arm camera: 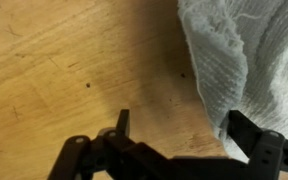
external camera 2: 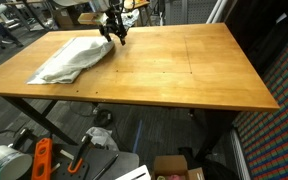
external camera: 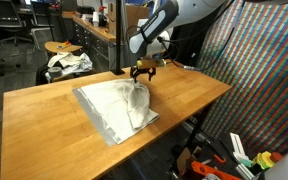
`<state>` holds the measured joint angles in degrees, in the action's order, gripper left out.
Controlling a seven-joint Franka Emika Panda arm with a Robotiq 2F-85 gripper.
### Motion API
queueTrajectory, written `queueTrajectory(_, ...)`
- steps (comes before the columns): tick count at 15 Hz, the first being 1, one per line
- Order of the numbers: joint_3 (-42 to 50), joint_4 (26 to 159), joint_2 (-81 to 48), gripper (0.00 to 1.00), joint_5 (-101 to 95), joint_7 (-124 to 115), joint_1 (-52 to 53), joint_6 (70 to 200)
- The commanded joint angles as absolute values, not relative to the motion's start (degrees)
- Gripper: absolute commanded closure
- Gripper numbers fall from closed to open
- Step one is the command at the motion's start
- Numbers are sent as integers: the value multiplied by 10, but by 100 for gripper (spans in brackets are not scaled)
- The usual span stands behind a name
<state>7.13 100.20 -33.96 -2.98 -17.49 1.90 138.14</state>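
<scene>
The wooden counter [external camera: 44, 110] runs bare to one side of the gripper [arm camera: 177, 125] — plenty of open room there. The white towel [external camera 2: 72, 60] stretches lengthwise away from the gripper, its near edge just inside one finger in the wrist view. The jaws are spread wide, holding nothing.

Bent arm, wrist vertical, claw [external camera: 143, 74] pointing down, fingers spread wide.
</scene>
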Motion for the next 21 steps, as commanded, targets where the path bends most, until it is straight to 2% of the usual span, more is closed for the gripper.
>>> queueTrajectory(1, 70, 922, -389, 0, -8, -185, 3, 1351)
queueTrajectory(5, 62, 899, -394, 0, 17, -171, -16, 1336)
queueTrajectory(18, 30, 984, -345, 0, 26, -30, -38, 1334)
queueTrajectory(19, 28, 988, -345, 25, 26, -22, -38, 1340)
queueTrajectory(20, 27, 992, -346, 26, 26, -18, -37, 1347)
queueTrajectory(21, 25, 995, -346, 34, 29, -14, -38, 1352)
